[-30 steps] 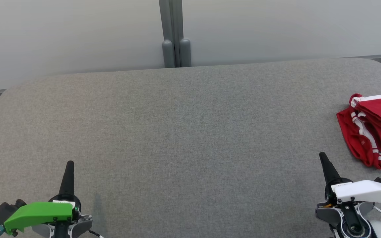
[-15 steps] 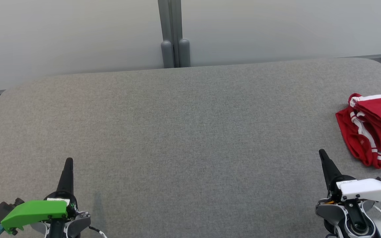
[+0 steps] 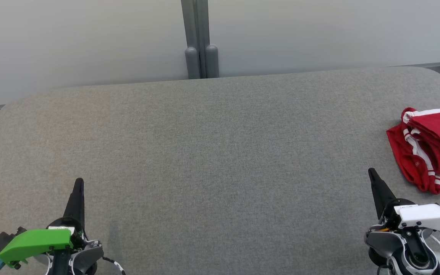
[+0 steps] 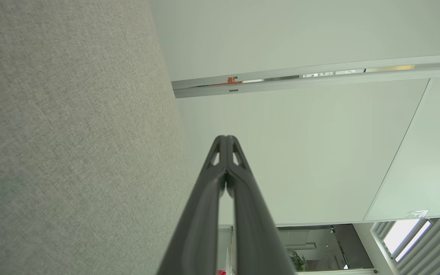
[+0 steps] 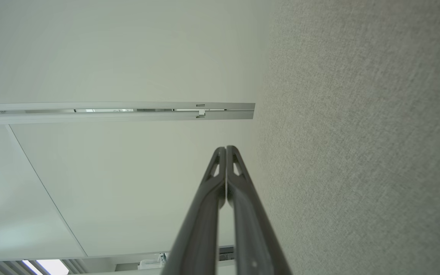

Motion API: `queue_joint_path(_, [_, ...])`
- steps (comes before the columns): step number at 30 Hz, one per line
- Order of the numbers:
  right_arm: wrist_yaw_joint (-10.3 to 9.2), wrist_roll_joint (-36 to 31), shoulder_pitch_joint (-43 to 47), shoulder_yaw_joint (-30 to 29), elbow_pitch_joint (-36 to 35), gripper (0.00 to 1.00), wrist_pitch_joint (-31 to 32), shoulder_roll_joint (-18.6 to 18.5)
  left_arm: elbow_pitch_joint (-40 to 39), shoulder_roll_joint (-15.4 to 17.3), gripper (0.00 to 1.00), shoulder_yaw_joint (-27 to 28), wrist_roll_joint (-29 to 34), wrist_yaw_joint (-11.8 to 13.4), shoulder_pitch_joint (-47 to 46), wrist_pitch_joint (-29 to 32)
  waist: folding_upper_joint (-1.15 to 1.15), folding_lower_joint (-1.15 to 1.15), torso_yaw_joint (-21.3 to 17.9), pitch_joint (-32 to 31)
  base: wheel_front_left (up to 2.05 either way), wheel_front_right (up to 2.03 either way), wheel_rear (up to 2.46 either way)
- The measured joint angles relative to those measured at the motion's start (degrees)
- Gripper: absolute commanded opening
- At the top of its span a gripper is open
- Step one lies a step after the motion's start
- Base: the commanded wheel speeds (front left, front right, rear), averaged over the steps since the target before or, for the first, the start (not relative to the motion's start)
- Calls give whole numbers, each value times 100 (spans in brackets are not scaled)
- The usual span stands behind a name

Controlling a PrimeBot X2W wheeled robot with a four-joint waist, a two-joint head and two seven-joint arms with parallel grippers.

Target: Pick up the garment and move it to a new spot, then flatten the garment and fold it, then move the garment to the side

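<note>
On the right side of the grey fabric tabletop (image 3: 220,152), cut off by the head view's right edge, lies the garment (image 3: 430,149): red with white stripes, folded into a compact, layered bundle. Nothing is holding it.

Right end effector (image 3: 372,172) at the lower right of the head view, closed and empty, dark fingers pressed together into one point. It is near the garment, on the side toward the robot and a little toward the tabletop's middle, and apart from it. A white housing sits behind the fingers.

Left end effector (image 3: 78,181) at the lower left, closed and empty too, well apart from the garment. A green housing sits behind it.

Left wrist view: both fingers (image 4: 204,214) meet at the tips, with grey fabric along one side and pale wall panels beyond. Right wrist view: same, fingers (image 5: 204,214) shut tip to tip beside the fabric.

Behind the tabletop's far edge are pale wall panels (image 3: 90,46) and a grey post (image 3: 199,38) between them.
</note>
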Motion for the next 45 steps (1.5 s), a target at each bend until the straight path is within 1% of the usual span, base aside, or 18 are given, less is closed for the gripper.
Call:
queue_joint_path(11, [0,416,-30,-20,-43,0,105,-3,-25,2,0,38,-357,-1,-36,105,0,0,-14,-4,0,0,0])
queue_joint_path(45, [0,415,-33,-21,-45,0,105,-4,-29,2,0,53,-359,-1,-52,107,0,0,-14,-4,0,0,0])
